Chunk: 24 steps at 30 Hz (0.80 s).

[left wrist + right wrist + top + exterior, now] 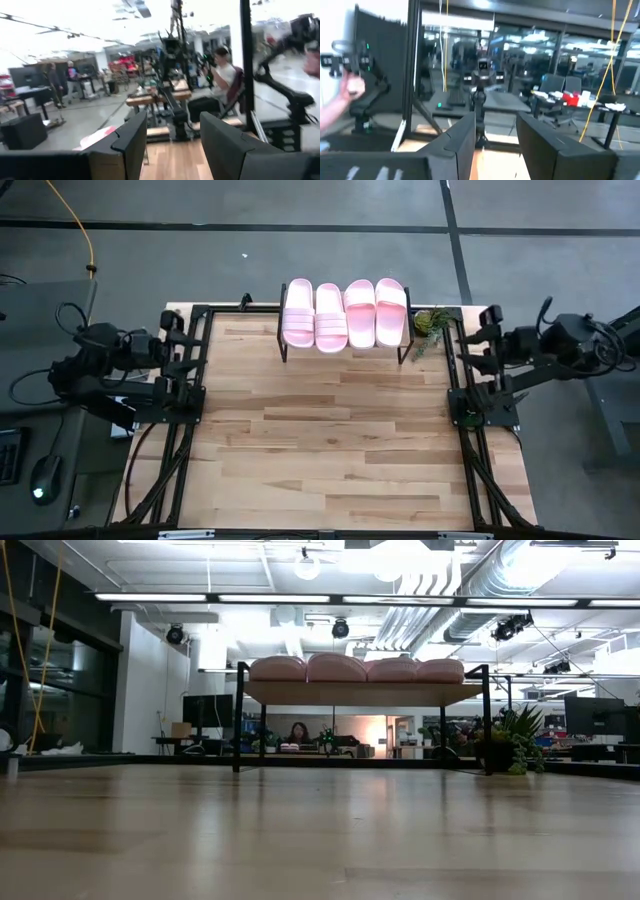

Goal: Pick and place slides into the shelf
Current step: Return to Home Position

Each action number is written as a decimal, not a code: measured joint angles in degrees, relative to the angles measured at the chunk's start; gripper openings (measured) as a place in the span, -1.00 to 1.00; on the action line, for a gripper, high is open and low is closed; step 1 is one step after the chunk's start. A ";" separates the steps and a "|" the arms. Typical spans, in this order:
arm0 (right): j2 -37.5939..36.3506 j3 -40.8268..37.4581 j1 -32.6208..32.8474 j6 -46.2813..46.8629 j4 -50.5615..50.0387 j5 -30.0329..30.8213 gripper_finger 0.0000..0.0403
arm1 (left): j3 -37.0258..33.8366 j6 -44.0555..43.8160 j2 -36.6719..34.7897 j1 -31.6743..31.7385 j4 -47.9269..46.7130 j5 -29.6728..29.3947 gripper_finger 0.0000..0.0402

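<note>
Several pale pink slides [345,315] lie side by side on the shelf [360,693], soles down on its wooden plank, at the middle of the table's far edge. In the low view the slides [355,669] show as a row of rounded humps above the plank. My left gripper [172,145] is drawn back at the table's left edge [180,338], open, with nothing between its fingers. At the right edge, my right gripper [495,145] is drawn back too [482,332], also open and holding nothing. Both are far from the shelf.
A small green plant [430,323] stands by the shelf's right end. Black metal frames [190,410] run along the table's left and right sides under the arms. The wooden tabletop [330,450] stretches before the shelf. A person's hand [350,87] shows beyond the table.
</note>
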 joint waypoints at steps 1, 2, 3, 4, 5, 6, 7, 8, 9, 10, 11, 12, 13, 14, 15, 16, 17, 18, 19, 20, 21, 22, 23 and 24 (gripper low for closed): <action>-1.91 -1.64 0.00 0.33 0.95 0.25 -0.34 | -0.45 -0.41 -0.70 0.00 0.71 -0.53 -0.17; -3.67 -3.24 0.00 0.53 1.56 0.66 -0.34 | -0.84 -0.80 -1.23 -0.01 1.09 -0.67 -0.17; -5.17 -4.78 0.00 0.63 2.16 1.07 -0.34 | -1.19 -1.04 -1.59 0.01 1.05 -0.66 -0.17; -6.40 -6.04 0.00 0.59 2.59 1.26 -0.34 | -1.45 -1.20 -1.67 -0.01 0.91 -0.51 -0.17; -7.44 -7.25 0.00 0.57 2.69 1.32 -0.34 | -1.79 -1.20 -1.63 -0.01 0.48 -0.15 -0.17; -8.30 -8.38 0.00 0.55 2.82 1.42 -0.34 | -2.11 -1.16 -1.52 -0.01 -0.20 0.34 -0.17; -9.04 -9.43 0.00 0.56 3.19 1.69 -0.34 | -2.44 -1.16 -1.43 0.00 -0.94 0.78 -0.17; -9.72 -10.50 0.00 0.61 3.41 2.41 -0.34 | -2.93 -1.17 -1.32 -0.01 -1.53 0.84 -0.17; -10.26 -11.76 0.00 0.75 4.12 2.91 -0.34 | -3.49 -1.16 -1.13 -0.01 -1.77 0.84 -0.17; -10.67 -13.04 0.00 0.85 5.25 3.28 -0.34 | -4.08 -1.12 -1.02 -0.01 -1.74 0.84 -0.17; -10.95 -14.25 0.00 0.68 6.34 3.35 -0.34 | -4.77 -0.98 -1.08 -0.01 -1.78 0.84 -0.17; -11.25 -15.51 0.00 0.51 7.44 3.33 -0.34 | -5.33 -0.98 -1.12 -0.01 -1.64 0.84 -0.17; -11.47 -16.55 0.00 0.37 8.39 3.31 -0.34 | -5.79 -0.98 -1.17 -0.01 -1.06 0.84 -0.17; -11.63 -17.55 0.00 0.45 9.22 3.31 -0.34 | -6.24 -0.98 -1.19 -0.01 -0.78 0.84 -0.17; -11.74 -18.54 0.00 0.54 10.09 3.34 -0.34 | -6.78 -1.00 -1.19 -0.01 -0.78 0.85 -0.17; -11.73 -19.43 0.00 0.51 11.26 3.33 -0.34 | -7.23 -1.02 -1.16 -0.01 -0.92 0.87 -0.17; -11.72 -20.22 0.00 0.48 12.14 3.31 -0.34 | -7.64 -1.02 -1.14 -0.01 -0.88 0.98 -0.17; -11.72 -20.99 0.00 0.52 13.09 3.29 -0.34 | -7.97 -1.01 -1.16 -0.01 -0.81 1.28 -0.17; -11.72 -21.73 0.00 0.57 14.36 3.26 -0.34 | -8.33 -1.02 -1.19 0.01 -0.55 1.64 -0.17; -11.72 -22.49 0.00 0.53 15.53 3.29 -0.34 | -8.63 -1.02 -1.19 -0.01 -0.44 2.14 -0.17; -11.72 -23.27 0.00 0.48 16.56 3.28 -0.34 | -8.93 -1.02 -1.19 -0.01 -0.47 2.50 -0.17; -11.71 -23.80 0.00 0.44 17.48 3.26 -0.34 | -9.19 -1.02 -1.19 -0.01 -0.47 2.80 -0.17; -11.67 -24.17 0.00 0.43 18.44 3.23 -0.34 | -9.42 -1.03 -1.19 -0.01 -0.47 3.06 -0.17; -11.65 -24.38 0.00 0.44 19.22 3.18 -0.34 | -9.68 -1.06 -1.19 -0.01 -0.47 3.39 -0.17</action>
